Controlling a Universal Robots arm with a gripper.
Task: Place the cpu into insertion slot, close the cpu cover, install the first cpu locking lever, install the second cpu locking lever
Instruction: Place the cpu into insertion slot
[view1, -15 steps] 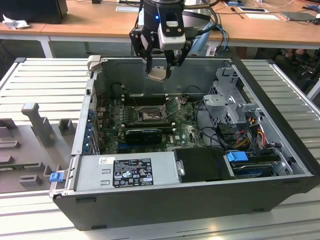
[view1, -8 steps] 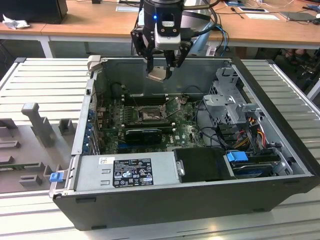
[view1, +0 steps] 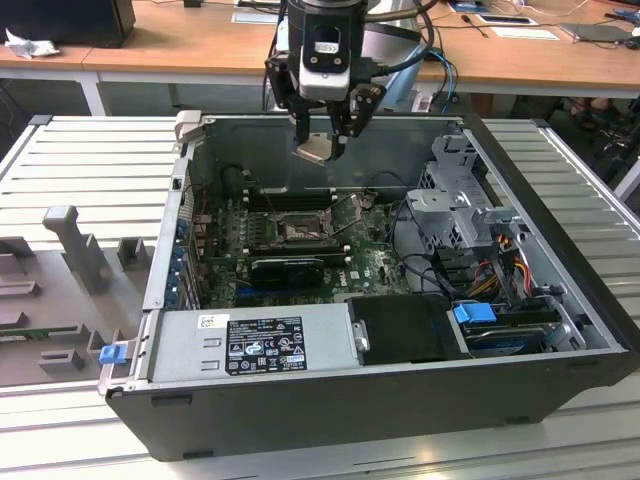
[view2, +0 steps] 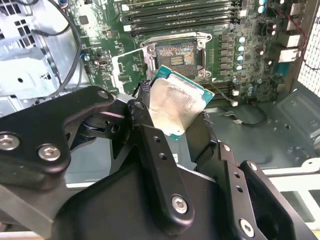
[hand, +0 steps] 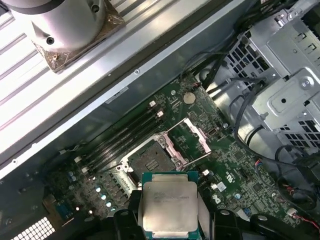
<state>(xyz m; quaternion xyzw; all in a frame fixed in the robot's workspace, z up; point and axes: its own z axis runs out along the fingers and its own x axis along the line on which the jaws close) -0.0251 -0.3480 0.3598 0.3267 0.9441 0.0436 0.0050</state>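
My gripper (view1: 320, 148) hangs above the open computer case, over its board, shut on the cpu (view1: 314, 150). In both wrist views the cpu (view2: 175, 102) (hand: 167, 205) is a silvery square chip with a green edge, pinched between the black fingers (view2: 142, 107). Below it on the green board lies the insertion slot (hand: 149, 156) (view2: 176, 56) (view1: 298, 228), dark and uncovered. The cpu cover (hand: 201, 135) stands swung open beside the slot as a silver frame. The chip is well above the slot and apart from it.
Long black memory slots (hand: 125, 140) run beside the socket. A metal drive cage (view1: 470, 200) with cables (view1: 420, 240) fills the case on the exterior view's right. The power supply (view1: 260, 345) lies along the front. A grey fixture (view1: 75, 250) stands outside on the left.
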